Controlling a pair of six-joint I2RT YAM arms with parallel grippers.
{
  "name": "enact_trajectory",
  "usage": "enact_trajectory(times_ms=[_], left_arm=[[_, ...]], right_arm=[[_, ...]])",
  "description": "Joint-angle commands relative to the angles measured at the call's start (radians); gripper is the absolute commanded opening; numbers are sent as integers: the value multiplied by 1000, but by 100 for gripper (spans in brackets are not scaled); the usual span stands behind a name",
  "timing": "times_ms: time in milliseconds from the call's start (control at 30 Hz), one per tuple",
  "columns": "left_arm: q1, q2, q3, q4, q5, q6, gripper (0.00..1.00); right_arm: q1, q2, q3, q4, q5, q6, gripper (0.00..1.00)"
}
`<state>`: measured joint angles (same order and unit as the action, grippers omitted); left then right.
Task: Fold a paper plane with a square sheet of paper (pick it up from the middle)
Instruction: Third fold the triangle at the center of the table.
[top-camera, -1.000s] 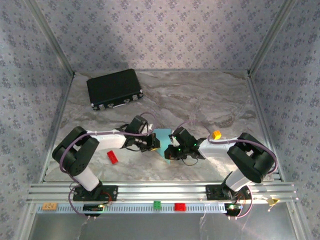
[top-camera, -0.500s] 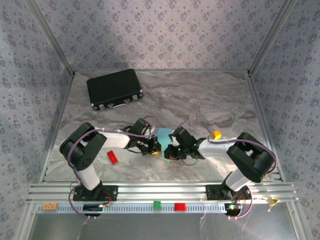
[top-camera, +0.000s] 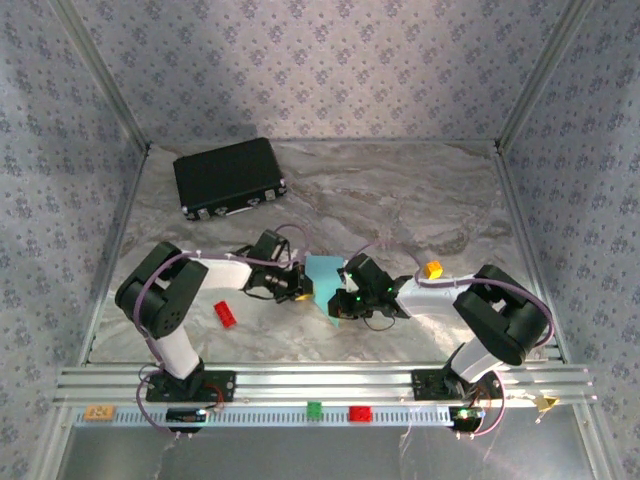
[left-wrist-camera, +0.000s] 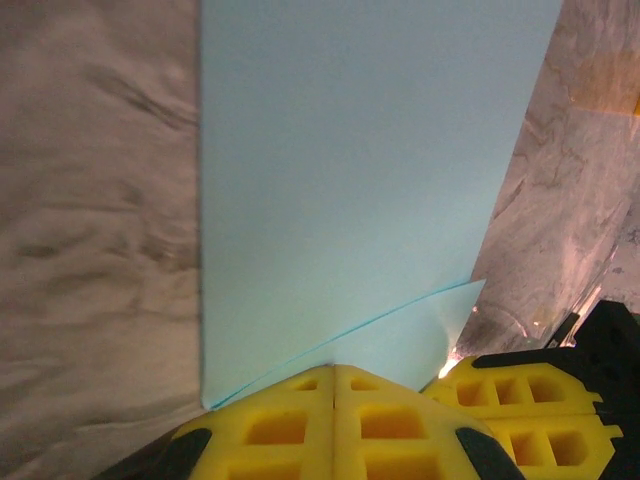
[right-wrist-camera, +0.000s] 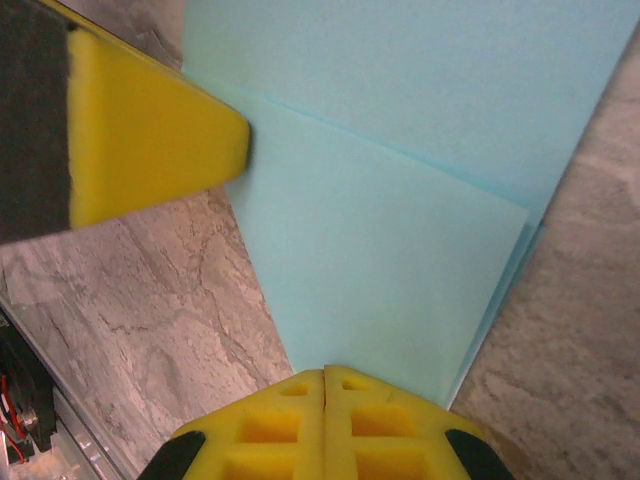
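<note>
**Two shut claws on a folded blue paper**

A thin light-blue paper sheet (top-camera: 322, 272) lies flat in the middle of the grey, marble-looking bench (top-camera: 400, 200), between the two arms. It is smooth and has straight, sharp edges. One flap is folded over the rest, so a thin crease line runs across it (left-wrist-camera: 360, 170).

The left claw (left-wrist-camera: 335, 400) is shut tight. Its soft yellow foam fingers, full of square holes, meet at the paper's near edge. The right claw (right-wrist-camera: 325, 400) is shut tight too, with its tips on a corner of the folded flap. I cannot tell if either claw pinches the paper or just presses on it.

A black box-shaped case (top-camera: 230, 178) sits far back on the left. A small red brick (top-camera: 225, 314) lies near the left arm.
</note>
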<state>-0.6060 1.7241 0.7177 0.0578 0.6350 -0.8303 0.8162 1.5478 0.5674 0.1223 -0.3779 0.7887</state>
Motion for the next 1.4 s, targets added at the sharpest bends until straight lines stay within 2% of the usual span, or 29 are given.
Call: enact_trajectory(times_ms=[0,300,500,733,933,1033,1200,1367], left_arm=[[48,1,6,-59,-86,33,0],[77,-2,39,-139,-132,57,0],[77,-62,43,-138,-126,49,0],[33,-142,35,-114,-106,42,0],[-32,-84,45,-77,-90,46,0],[-35,-32,52,-61,-84,48,0],[-34,15,66,-141,-165,94,0],[-33,31,49,-147,-161,103,0]], right_arm=[[-12,11,-41,-166,68,-32,0],[-21,0,-56,-169,62,-40,0],[-34,12,-45,-175,42,-67,0],[-43,22,-23,-189,34,-83,0],[-44,26,-18,-189,33,-80,0],[-46,24,-17,-191,32,-80,0],[-49,6,3,-192,20,-86,0],[-53,-55,43,-150,-23,-85,1]])
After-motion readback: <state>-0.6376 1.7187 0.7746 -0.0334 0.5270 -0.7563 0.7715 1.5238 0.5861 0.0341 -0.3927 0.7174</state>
